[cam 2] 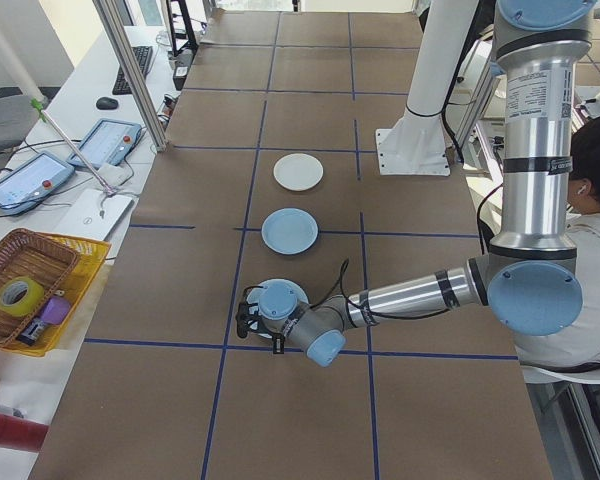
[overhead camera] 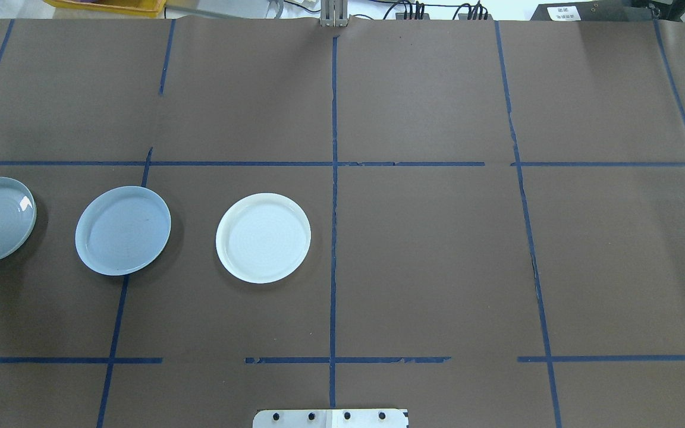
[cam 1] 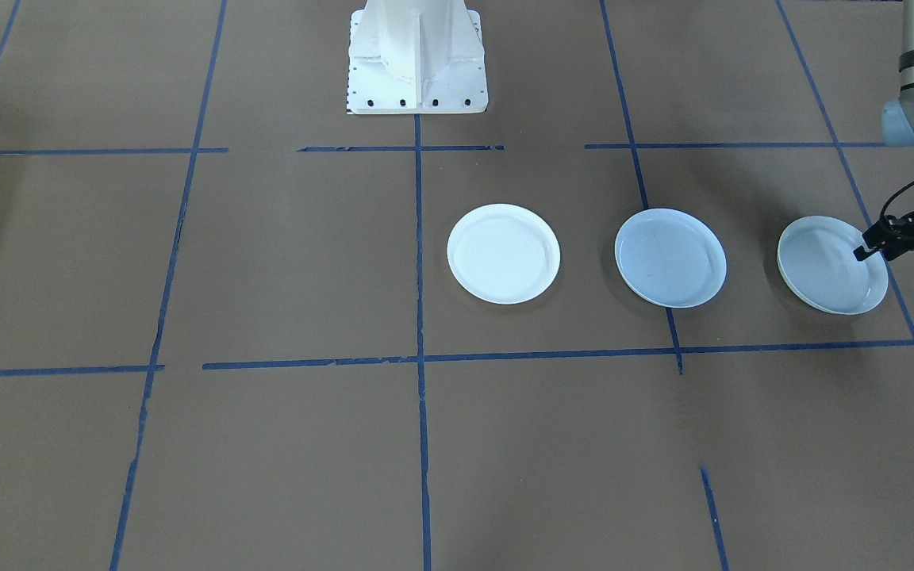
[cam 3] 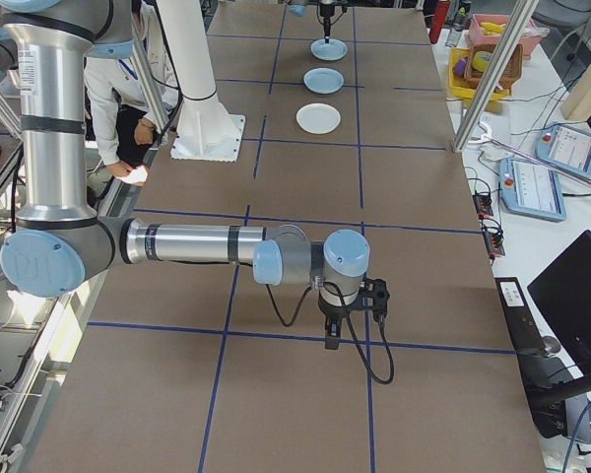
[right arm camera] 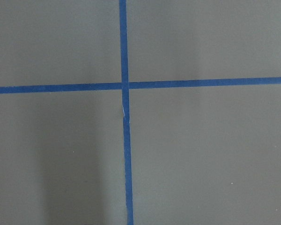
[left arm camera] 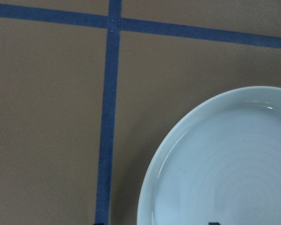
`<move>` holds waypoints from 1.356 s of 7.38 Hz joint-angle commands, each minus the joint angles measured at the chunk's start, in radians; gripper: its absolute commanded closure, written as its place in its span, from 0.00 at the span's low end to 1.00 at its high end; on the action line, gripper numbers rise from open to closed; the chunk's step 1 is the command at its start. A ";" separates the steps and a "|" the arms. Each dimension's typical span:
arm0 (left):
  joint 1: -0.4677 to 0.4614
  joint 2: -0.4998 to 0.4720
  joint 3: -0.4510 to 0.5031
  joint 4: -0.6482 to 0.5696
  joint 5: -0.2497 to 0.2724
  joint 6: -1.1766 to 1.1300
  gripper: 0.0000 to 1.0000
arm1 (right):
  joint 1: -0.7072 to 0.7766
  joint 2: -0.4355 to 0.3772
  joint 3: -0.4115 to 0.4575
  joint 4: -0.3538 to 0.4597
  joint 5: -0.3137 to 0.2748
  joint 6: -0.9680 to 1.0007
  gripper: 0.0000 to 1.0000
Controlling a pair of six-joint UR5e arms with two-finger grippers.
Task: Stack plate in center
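Three plates in a row on brown paper, nothing in any.

Front-facing: white plate (cam 1: 503, 254), center plate (cam 1: 670, 258), ringed plate (cam 1: 831, 265) side by side, apart; left gripper (cam 1: 876, 247) over ringed plate's outer rim, jaw state impossible to tell. Overhead: center plate (overhead camera: 123, 230) across a tape line (overhead camera: 118, 315). Right side: right gripper (cam 3: 351, 315) well apart from plates, open or closed impossible to tell.

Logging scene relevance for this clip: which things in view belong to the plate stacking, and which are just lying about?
Part of the job:
center plate, pale blue-grey
ringed plate, left gripper at its rim
white plate

Just lying about:
wicker basket with a tape roll
tablets
computer mouse
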 commanded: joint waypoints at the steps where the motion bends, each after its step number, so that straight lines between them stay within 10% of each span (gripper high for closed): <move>1: 0.001 0.001 0.001 0.000 -0.004 -0.010 1.00 | 0.000 0.000 0.000 0.000 -0.001 0.000 0.00; 3: -0.002 0.005 -0.005 0.004 -0.019 -0.010 1.00 | 0.000 0.000 0.000 0.002 0.001 0.000 0.00; 5: -0.050 0.010 -0.040 0.001 -0.235 -0.004 1.00 | 0.000 0.000 0.000 0.000 0.001 0.000 0.00; 8: -0.104 0.006 -0.211 0.007 -0.219 -0.219 1.00 | 0.000 0.000 0.000 0.000 -0.001 0.000 0.00; 10: -0.047 0.002 -0.269 -0.020 -0.093 -0.376 1.00 | 0.000 0.000 0.000 0.000 0.001 0.000 0.00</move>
